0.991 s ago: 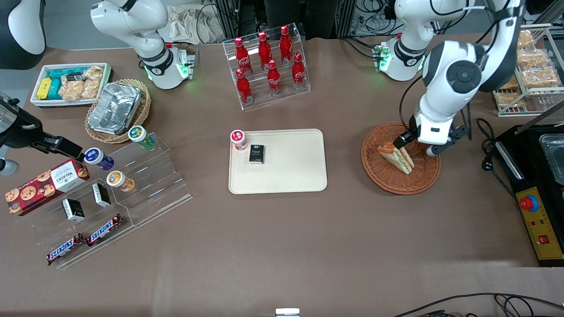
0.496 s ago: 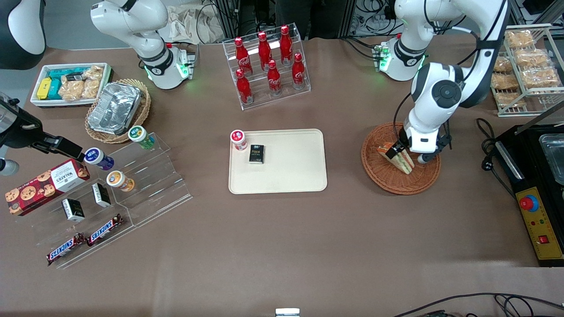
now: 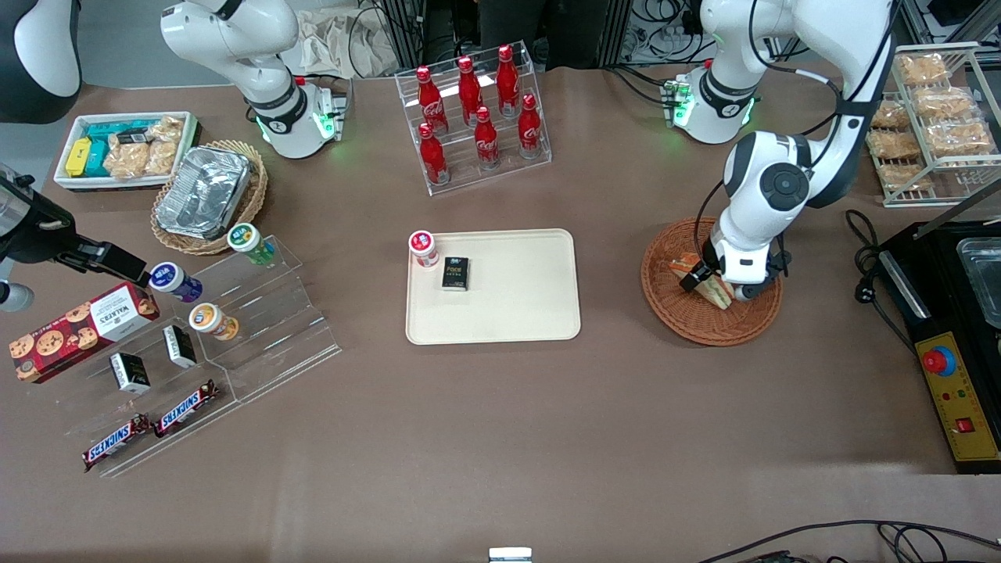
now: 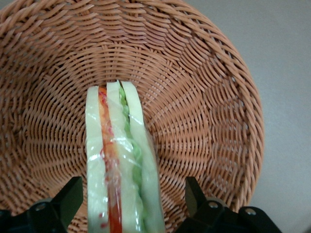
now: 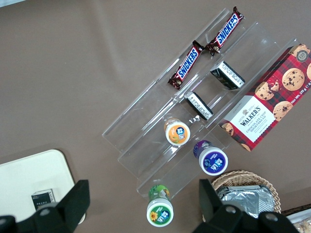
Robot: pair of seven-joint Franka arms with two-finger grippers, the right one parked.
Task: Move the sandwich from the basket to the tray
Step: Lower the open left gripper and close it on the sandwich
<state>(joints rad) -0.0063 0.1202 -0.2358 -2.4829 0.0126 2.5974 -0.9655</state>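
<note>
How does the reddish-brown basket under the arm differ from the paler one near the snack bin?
The reddish-brown basket is darker, and it holds a wedge sandwich; the paler tan basket holds a foil container. The gripper is coming down above the reddish-brown basket, jaws open either side of the sandwich, while nothing reaches into the tan basket. Both are round wicker.

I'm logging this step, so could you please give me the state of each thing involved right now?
hand: open, coming down above the basket, fingers either side of the sandwich
sandwich: on edge in the basket, not gripped
basket: holds only the sandwich
tray: holds a small black box, no sandwich yet
</note>
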